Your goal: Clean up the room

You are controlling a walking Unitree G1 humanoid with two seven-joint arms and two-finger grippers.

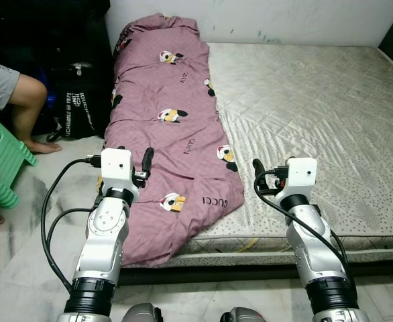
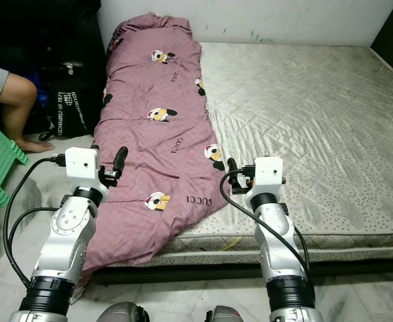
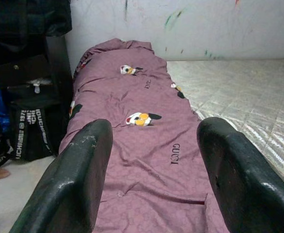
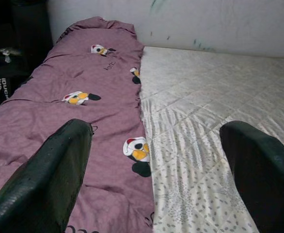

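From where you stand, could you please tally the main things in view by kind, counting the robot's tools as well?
Purple blanket: 1
Mattress: 1
Black bag: 1
Green stool: 1
Person, seated on the stool: 1
Robot tools: 2, the left tool over the blanket's near end and the right tool over the mattress, both open
Total: 7

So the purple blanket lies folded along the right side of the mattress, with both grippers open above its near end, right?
Not quite: the blanket lies along the left side of the mattress, as the left eye view shows. The left gripper and right gripper are open near its near end.
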